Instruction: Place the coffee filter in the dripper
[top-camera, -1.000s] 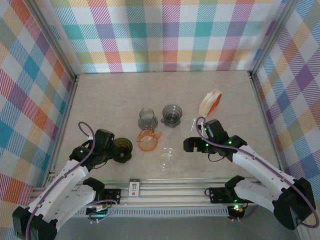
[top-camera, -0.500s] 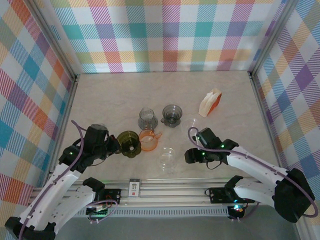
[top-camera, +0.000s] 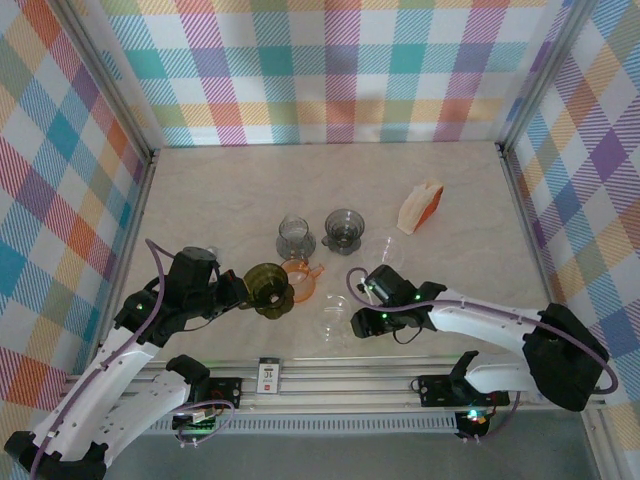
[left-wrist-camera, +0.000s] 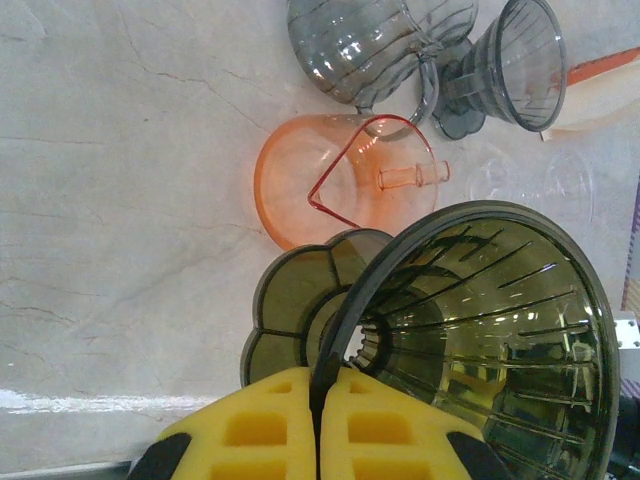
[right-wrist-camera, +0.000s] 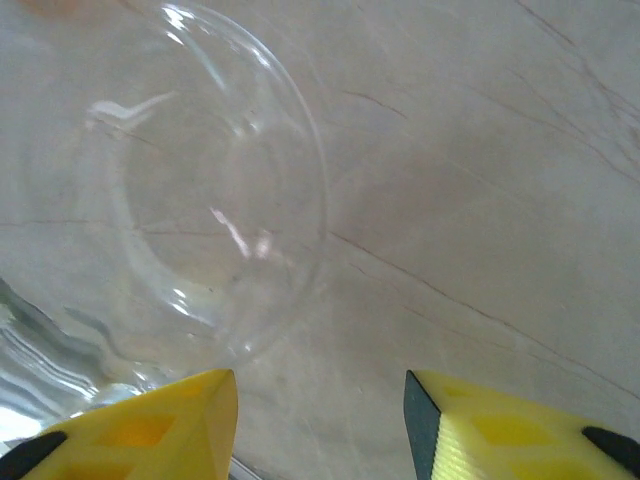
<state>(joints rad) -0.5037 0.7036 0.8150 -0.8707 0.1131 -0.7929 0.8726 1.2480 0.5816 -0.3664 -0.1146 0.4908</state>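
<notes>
Left gripper (left-wrist-camera: 318, 405) tight on olive dripper (left-wrist-camera: 480, 330) rim (right gripper (right-wrist-camera: 320, 400) agape)

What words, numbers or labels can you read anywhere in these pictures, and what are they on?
"31", probably: dark digits above a small red mark on the white tag clipped to the front rail, top view. They are small and soft, so the reading is not certain.
Nothing else in the three views carries readable text.
</notes>
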